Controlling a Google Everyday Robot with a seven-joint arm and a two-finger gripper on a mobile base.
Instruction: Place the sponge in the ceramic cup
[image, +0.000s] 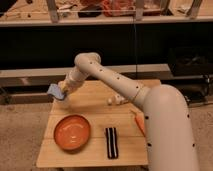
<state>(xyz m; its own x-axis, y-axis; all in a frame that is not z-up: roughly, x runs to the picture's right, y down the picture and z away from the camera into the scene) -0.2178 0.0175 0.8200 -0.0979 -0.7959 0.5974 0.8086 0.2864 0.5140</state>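
Note:
My gripper (62, 91) is at the far left of the wooden table (95, 155), at the end of the arm that reaches across from the right. It is opening around the blue sponge (54, 90), which sticks out to the left over the table's left edge. A pale greyish shape (63, 98) sits right under the gripper. It may be the ceramic cup, but the gripper hides most of it and I cannot tell.
An orange bowl (72, 132) sits at the front left of the table. A black-and-white striped object (111, 142) lies to its right. Small white pieces (116, 100) rest mid-table, and an orange object (139, 123) lies beside my arm. Dark shelving stands behind.

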